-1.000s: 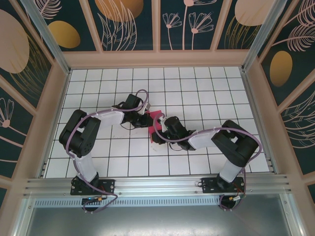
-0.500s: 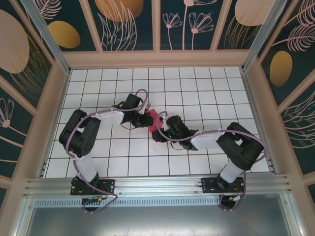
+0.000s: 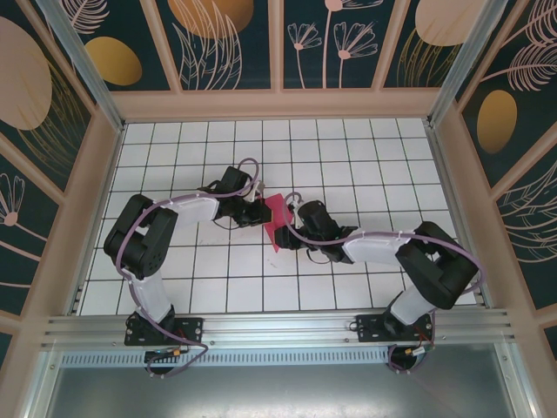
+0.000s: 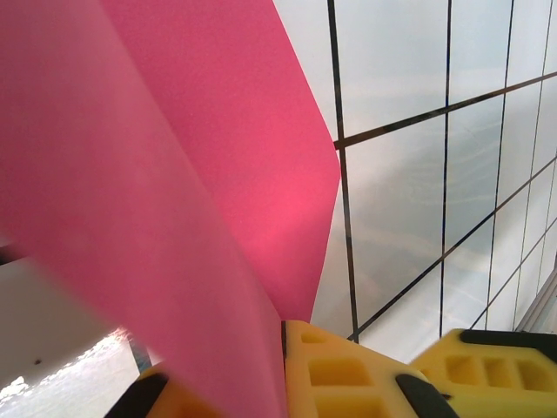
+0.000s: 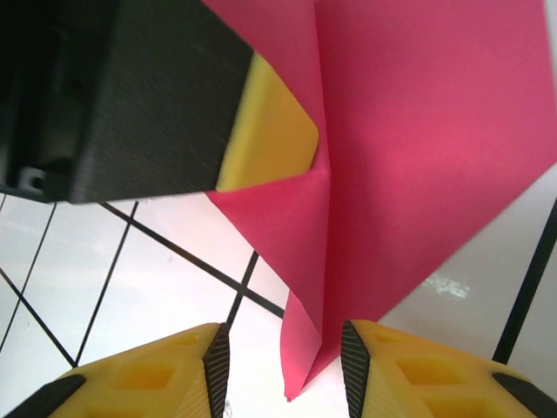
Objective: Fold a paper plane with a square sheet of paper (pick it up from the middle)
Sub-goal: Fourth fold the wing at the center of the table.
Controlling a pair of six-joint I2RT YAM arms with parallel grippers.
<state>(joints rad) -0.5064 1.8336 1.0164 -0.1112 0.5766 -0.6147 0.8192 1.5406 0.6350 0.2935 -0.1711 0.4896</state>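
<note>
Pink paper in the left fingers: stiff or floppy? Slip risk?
Probably floppy: the paper curves as a thin sheet above the left fingers. The crease seen by the right wrist likely stiffens it lengthwise, so its tip between the open right fingers may hold straight. Looks very light; a nudge would likely swing it.

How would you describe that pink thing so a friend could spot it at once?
Find the white grid-tiled table, then the middle where the black-and-white left arm and right arm meet. Between their tips is a thin, creased red-pink sheet of paper, the only red thing there.
</note>
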